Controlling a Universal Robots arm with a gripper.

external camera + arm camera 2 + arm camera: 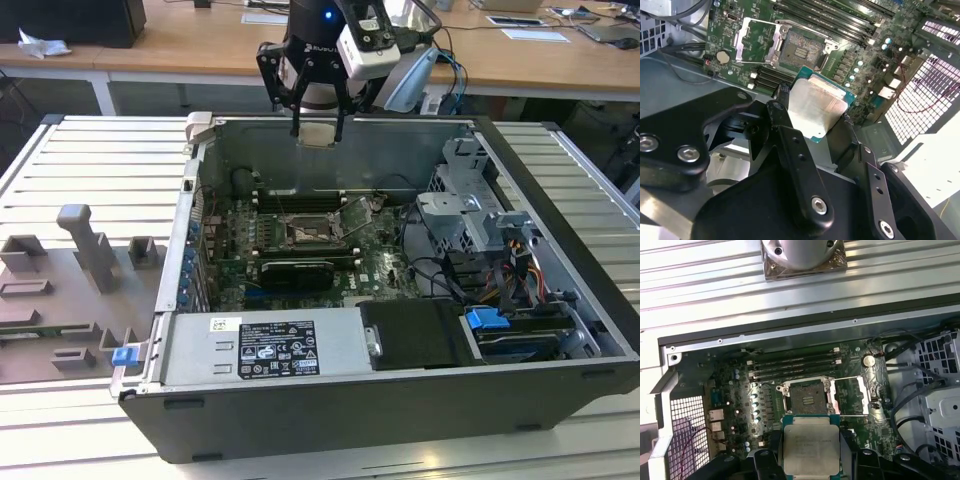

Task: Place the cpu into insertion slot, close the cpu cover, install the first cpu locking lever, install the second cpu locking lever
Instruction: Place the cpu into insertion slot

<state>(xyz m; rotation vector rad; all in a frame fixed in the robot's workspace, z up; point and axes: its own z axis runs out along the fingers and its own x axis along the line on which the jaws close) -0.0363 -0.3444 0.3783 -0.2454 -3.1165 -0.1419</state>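
Slatted table, open case, end effector clasping cpu, its sides hidden

Black gripper here, slim jointed fingers dotted with silver screws; a white camera box bolted alongside, a blue light glowing on the dark wrist, blue cables trailing off.

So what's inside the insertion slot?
Nothing: the insertion slot shows its bare dark centre, nothing hiding it, the cpu cover swung open beside it. The cpu is clamped in the end effector.
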